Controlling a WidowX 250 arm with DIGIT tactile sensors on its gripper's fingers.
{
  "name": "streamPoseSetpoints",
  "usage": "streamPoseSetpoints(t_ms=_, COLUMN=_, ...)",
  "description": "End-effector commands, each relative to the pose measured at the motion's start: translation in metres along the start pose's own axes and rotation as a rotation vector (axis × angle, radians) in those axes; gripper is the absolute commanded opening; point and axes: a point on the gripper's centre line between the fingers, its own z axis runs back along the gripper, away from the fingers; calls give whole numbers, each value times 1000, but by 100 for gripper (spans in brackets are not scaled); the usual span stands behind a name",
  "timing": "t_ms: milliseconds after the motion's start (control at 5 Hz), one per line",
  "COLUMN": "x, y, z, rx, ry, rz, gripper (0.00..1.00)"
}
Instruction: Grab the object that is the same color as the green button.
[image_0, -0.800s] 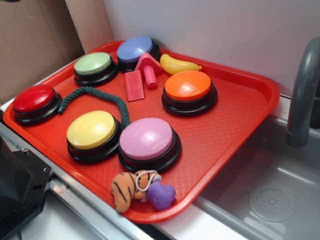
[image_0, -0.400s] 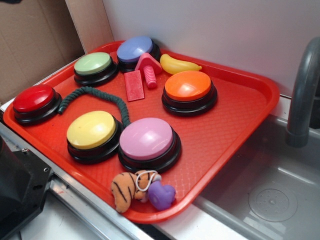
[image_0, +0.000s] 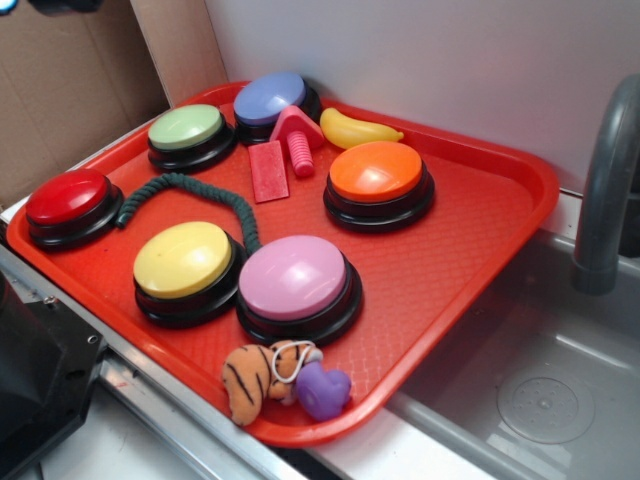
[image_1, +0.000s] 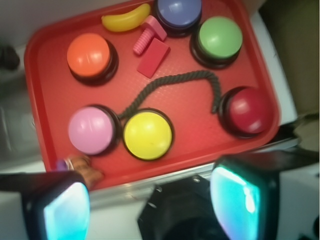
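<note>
Hand (image_1: 150, 200) had just edged into the far-left corner, high above the tray (image_0: 480, 270), fingers spread; green cord (image_0: 190, 190) remained ungrasped.

You see a pale, plain wall (image_0: 420, 60) behind the tray's far edge, with brown cardboard (image_0: 70, 80) standing at its far left corner. Off the tray's right edge lies a grey steel sink (image_0: 530, 390) with a round drain, and a grey faucet pipe (image_0: 605, 190) rises there. Light is soft and even.
</note>
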Motion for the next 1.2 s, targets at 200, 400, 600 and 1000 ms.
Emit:
streamPoseSetpoints(t_ms=200, x=48, y=27, z=-59, rx=13, ry=-145, rz=582, gripper=100)
streamPoseSetpoints(t_ms=400, x=60, y=35, z=-86, rx=49, ry=-148, rz=667, gripper=100)
streamPoseSetpoints(t_ms=600, x=69, y=40, z=-114, rx=70, ry=-183, rz=768, gripper=100)
streamPoseSetpoints(t_ms=1000, x=84, y=51, z=-158, rx=102, ry=-154, rz=843, gripper=100)
